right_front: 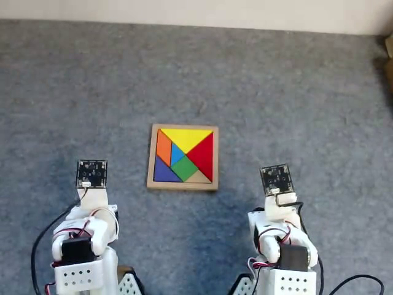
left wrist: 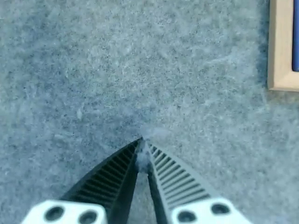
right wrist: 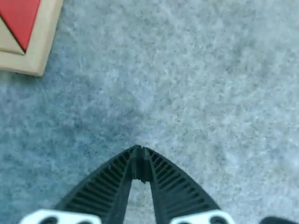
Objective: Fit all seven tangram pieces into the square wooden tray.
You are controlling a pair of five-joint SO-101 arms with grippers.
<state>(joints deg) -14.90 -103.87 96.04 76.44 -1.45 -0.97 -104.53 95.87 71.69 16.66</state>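
Flanking tray, L gripper & R gripper hover, tips pinched.

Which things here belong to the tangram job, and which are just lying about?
Job: square wooden tray; seven coloured tangram pieces fitted inside it; left gripper and right gripper, both shut.
Lying about: grey felt table covering; black cable beside an arm's base.

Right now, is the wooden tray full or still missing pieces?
Full. In the high view the tray holds seven coloured pieces edge to edge, with no bare gap inside.
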